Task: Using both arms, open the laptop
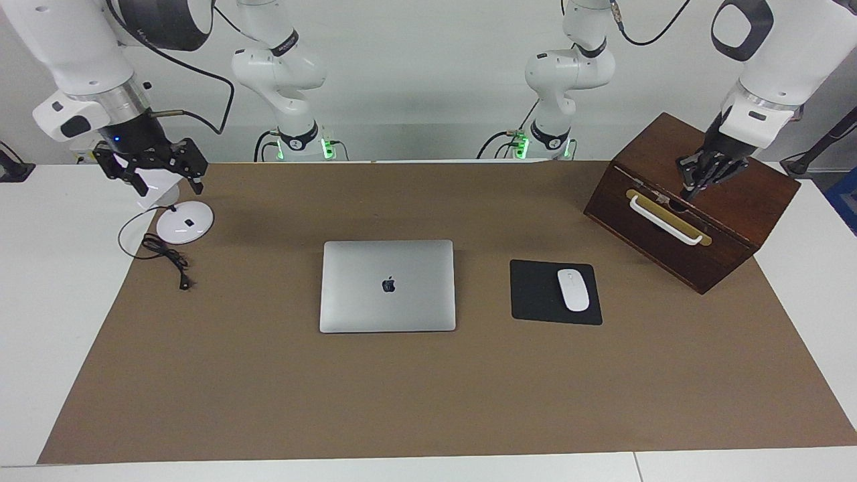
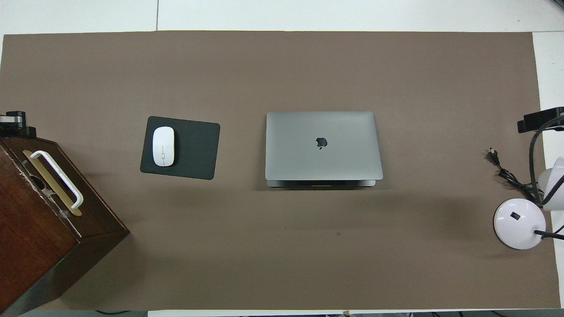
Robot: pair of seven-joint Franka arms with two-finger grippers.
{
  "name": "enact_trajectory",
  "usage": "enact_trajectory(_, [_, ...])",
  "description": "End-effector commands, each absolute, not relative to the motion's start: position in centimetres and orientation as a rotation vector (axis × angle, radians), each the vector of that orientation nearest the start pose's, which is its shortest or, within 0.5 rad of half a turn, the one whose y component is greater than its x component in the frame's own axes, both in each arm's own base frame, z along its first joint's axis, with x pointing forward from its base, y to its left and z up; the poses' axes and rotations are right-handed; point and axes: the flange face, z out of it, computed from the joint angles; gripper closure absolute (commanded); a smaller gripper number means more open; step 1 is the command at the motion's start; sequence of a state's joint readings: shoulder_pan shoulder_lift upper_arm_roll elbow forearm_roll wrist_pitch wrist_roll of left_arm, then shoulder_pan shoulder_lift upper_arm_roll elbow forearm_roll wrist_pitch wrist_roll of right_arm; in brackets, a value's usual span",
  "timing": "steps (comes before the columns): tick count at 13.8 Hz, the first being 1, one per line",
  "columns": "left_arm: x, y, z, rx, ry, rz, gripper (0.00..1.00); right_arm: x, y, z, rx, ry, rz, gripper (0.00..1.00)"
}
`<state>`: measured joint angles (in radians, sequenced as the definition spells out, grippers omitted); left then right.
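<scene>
Laptop (image 1: 387,286) lies closed, lid down, at the centre of the frame on the brown desk (image 1: 428,388). At upper right, the left hand (image 1: 696,179) hangs over the wooden box (image 1: 730,201), fingers pinched together. At upper left, the right hand (image 1: 150,164) hangs spread open above the lamp base (image 1: 185,221).

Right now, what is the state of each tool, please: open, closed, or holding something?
Left tool: closed, holding nothing, over the wooden box.
Right tool: open, holding nothing, over the lamp base.
</scene>
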<state>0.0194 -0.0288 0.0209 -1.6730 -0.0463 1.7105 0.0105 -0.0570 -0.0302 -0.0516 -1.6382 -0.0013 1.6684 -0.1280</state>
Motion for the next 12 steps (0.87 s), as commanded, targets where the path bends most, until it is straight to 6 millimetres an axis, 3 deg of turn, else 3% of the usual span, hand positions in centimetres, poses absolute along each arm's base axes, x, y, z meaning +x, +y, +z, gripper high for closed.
enact_trajectory(1, [54.1,1.1,58.5,-3.183,-0.052,-0.172,1.0,54.4,-6.3,61.5,-3.14,-0.059,-0.121,0.0])
enact_trajectory(8, [53.1,-0.9,55.9,-3.183,0.006,-0.281,1.0,53.4,-5.7,59.1,-3.062,-0.011,-0.218,0.0])
enact_trajectory(12, [52.2,-3.4,53.2,-3.18,0.077,-0.367,1.0,52.0,-4.3,56.9,-2.957,0.131,-0.313,0.0])
